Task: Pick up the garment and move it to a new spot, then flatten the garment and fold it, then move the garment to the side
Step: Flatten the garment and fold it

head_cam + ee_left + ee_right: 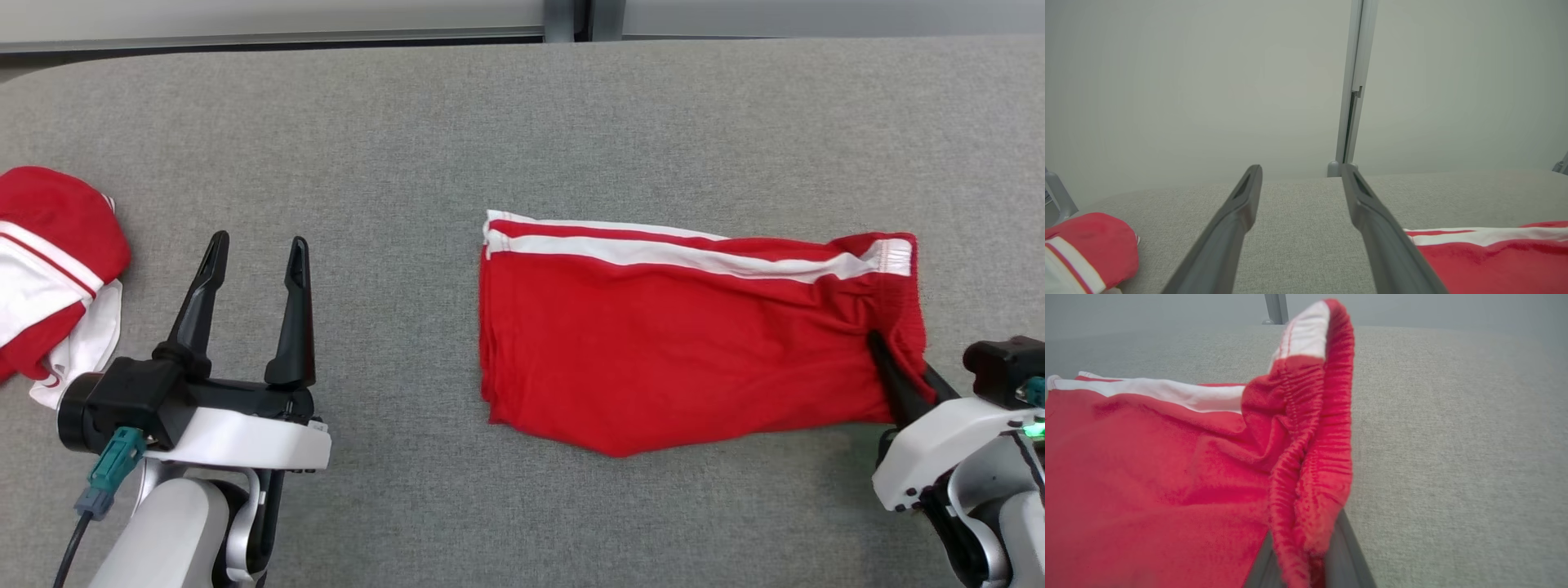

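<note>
Red shorts with a white side stripe point(678, 343) lie flat on the grey table, waistband toward the right. My right gripper point(898, 363) is shut on the elastic waistband point(1310, 465) at the garment's near right corner; the band is pinched and bunched between the fingers. The shorts point(1490, 261) also appear at the lower right of the left wrist view. My left gripper point(257, 249) hovers open well to the left of the shorts, with nothing between its fingers point(1241, 204).
A second red and white garment point(49, 269) lies bunched at the table's left edge, close to my left arm; that bundle point(1086, 249) sits at the lower left of the left wrist view. The grey table point(522, 122) stretches bare toward a pale wall behind.
</note>
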### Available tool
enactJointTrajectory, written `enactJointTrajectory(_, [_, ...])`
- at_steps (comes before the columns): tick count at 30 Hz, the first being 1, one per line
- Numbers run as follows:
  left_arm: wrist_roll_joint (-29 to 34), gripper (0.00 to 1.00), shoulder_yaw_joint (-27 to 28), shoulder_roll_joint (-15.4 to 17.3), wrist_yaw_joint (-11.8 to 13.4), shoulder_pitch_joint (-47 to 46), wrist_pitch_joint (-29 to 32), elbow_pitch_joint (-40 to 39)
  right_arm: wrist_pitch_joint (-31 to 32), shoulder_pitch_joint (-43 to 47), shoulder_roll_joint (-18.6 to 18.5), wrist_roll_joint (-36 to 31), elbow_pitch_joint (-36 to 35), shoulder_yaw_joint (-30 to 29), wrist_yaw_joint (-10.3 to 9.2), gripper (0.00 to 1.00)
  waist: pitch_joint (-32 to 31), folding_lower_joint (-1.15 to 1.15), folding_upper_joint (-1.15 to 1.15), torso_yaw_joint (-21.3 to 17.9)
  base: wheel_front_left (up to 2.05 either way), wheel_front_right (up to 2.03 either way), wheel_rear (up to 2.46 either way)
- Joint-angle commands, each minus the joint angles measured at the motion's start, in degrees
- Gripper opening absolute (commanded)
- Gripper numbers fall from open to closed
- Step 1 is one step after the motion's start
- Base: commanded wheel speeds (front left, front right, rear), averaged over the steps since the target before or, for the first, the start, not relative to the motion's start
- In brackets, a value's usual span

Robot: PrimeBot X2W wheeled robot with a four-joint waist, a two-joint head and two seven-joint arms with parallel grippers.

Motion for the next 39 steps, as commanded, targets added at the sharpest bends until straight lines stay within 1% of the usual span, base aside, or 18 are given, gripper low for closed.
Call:
enactJointTrajectory(1, [0.0, 1.0, 0.2, 0.5, 0.3, 0.6, -0.2, -0.1, 0.5, 1.0, -0.4, -0.1, -1.7, -0.9, -0.1, 0.0, -0.3, 0.0, 0.0, -0.5, 0.0, 0.0, 0.0])
enactJointTrajectory(6, [0.0, 1.0, 0.4, 0.6, 0.6, 0.7, -0.2, 0.0, 2.2, 1.9, 0.2, 1.2, -5.5, -1.4, -0.1, 0.0, -0.7, 0.0, 0.0, -1.0, 0.0, 0.0, 0.0])
enactJointTrajectory(8, [-0.2, 1.0, 0.3, 0.6, 0.7, 0.8, -0.2, 0.1, 3.6, 1.5, 1.7, 4.1, -7.4, -0.8, -0.06, 0.0, -0.9, 0.0, 0.0, -1.0, 0.0, 0.0, 0.0])
enactJointTrajectory(10, [-0.5, 1.0, 0.3, 0.5, 0.9, 0.9, -0.1, 0.3, 5.7, 0.5, 2.1, 6.4, -9.6, 0.2, -0.06, 0.0, -0.9, 0.0, 0.0, -0.8, 0.0, 0.0, 0.0])
enactJointTrajectory(13, [-0.4, 1.0, 0.2, 0.4, 1.1, 0.6, 0.0, 0.7, 9.9, -1.0, 4.3, 11.3, -12.3, 3.0, -0.06, 0.0, -0.9, 0.0, 0.0, -0.1, 0.0, 0.0, 0.0])
enactJointTrajectory(15, [-0.4, 1.0, 0.1, 0.2, 1.0, 0.2, 0.0, 0.9, 12.7, -2.3, 6.5, 14.6, -12.6, 4.6, -0.06, 0.0, -0.8, 0.0, 0.0, 0.6, 0.0, 0.0, 0.0])
enactJointTrajectory(18, [-0.5, 1.0, -0.5, -0.5, 0.6, -0.6, 0.0, 1.2, 15.4, -4.9, 8.7, 16.8, -10.5, 7.7, -0.06, 0.0, -0.6, 0.0, 0.0, 2.0, 0.0, 0.0, 0.0])
enactJointTrajectory(20, [-0.5, 1.0, -0.9, -1.0, 0.4, -0.8, -0.1, 1.7, 15.3, -6.4, 10.0, 17.9, -7.6, 9.7, -0.06, 0.0, -0.5, 0.0, 0.0, 3.1, 0.0, 0.0, 0.0])
enactJointTrajectory(23, [-0.5, 1.0, -1.3, -1.7, 0.1, -1.0, -0.1, 2.2, 13.7, -8.6, 11.1, 18.7, -2.7, 12.3, -0.06, 0.0, -0.4, 0.0, 0.0, 4.4, 0.0, 0.0, 0.0])
enactJointTrajectory(29, [-0.3, 1.0, -1.1, -2.5, -0.1, -1.0, -0.2, 2.7, 8.0, -12.9, 11.8, 20.9, 5.3, 17.3, -0.06, 0.0, 0.1, 0.0, 0.0, 5.4, 0.0, 0.0, 0.0])
enactJointTrajectory(30, [-0.3, 1.0, -1.0, -2.5, -0.2, -1.0, -0.2, 2.8, 6.8, -13.7, 11.8, 20.8, 6.2, 17.9, -0.06, 0.08, 0.1, 0.0, 0.0, 5.4, 0.0, 0.0, 0.0])
enactJointTrajectory(31, [-0.2, 1.0, -1.0, -2.6, -0.2, -1.0, -0.2, 2.9, 5.7, -14.5, 11.9, 20.2, 7.3, 19.0, -0.06, 0.44, 0.1, 0.0, 0.0, 5.5, 0.0, 0.0, 0.0])
enactJointTrajectory(32, [-0.1, 1.0, -1.0, -2.7, -0.2, -1.1, -0.2, 3.0, 4.8, -14.9, 11.9, 20.2, 8.2, 20.1, -0.05, 0.89, 0.1, 0.0, 0.0, 5.5, 0.0, 0.0, 0.0])
enactJointTrajectory(33, [-0.1, 1.0, -0.9, -2.8, -0.2, -1.1, -0.2, 3.1, 3.2, -15.4, 12.0, 20.7, 8.4, 21.3, -0.05, 1.0, 0.1, 0.0, 0.0, 5.5, 0.0, 0.0, 0.0])
enactJointTrajectory(35, [0.1, 1.0, -0.8, -2.8, -0.4, -1.3, -0.2, 3.2, 0.0, -16.7, 11.9, 19.2, 8.5, 24.0, -0.06, 1.0, 0.1, 0.0, 0.0, 5.3, 0.0, 0.0, 0.0])
enactJointTrajectory(36, [0.1, 1.0, -0.7, -2.8, -0.4, -1.4, -0.2, 3.2, -2.2, -17.3, 11.5, 18.1, 8.0, 26.1, -0.05, 1.0, 0.0, 0.0, 0.0, 5.1, 0.0, 0.0, 0.0])
enactJointTrajectory(37, [0.3, 1.0, -0.6, -2.9, -0.5, -1.4, -0.2, 3.2, -4.7, -17.4, 11.0, 17.7, 7.6, 27.0, -0.06, 1.0, 0.0, 0.0, 0.0, 4.9, 0.0, 0.0, 0.0])
enactJointTrajectory(39, [0.5, 1.0, -0.3, -2.8, -0.4, -1.1, -0.2, 3.1, -8.7, -17.8, 9.2, 15.3, 7.2, 29.7, -0.05, 1.0, -0.1, 0.0, 0.0, 4.3, 0.0, 0.0, 0.0])
